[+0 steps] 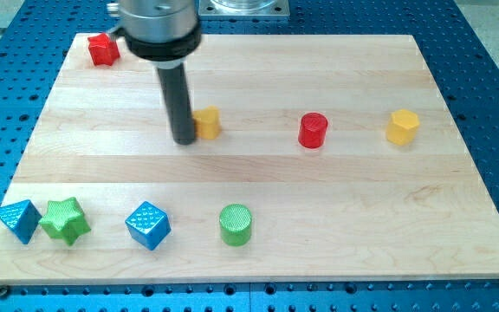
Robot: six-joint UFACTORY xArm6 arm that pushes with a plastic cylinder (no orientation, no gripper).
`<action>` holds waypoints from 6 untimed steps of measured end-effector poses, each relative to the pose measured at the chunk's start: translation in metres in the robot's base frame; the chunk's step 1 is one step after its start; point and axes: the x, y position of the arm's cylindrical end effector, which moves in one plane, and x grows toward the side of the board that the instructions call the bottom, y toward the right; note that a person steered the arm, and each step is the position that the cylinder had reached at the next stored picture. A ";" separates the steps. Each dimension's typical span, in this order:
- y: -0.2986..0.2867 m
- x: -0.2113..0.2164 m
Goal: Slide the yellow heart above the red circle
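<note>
my tip (185, 139) touching the yellow heart's (207, 123) left side, mid-board toward the top edge

no jaws here — just a bare rod. the heart looks light, rigid, likely to spin, so push through its middle; red circle (314, 130) sits to its right, yellow hexagon (402, 126) beyond — path looks clear.

The yellow heart (208, 123) lies mid-table, partly hidden, well to the view's left of the upright red circle (314, 130).
</note>
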 end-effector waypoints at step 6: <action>0.142 -0.031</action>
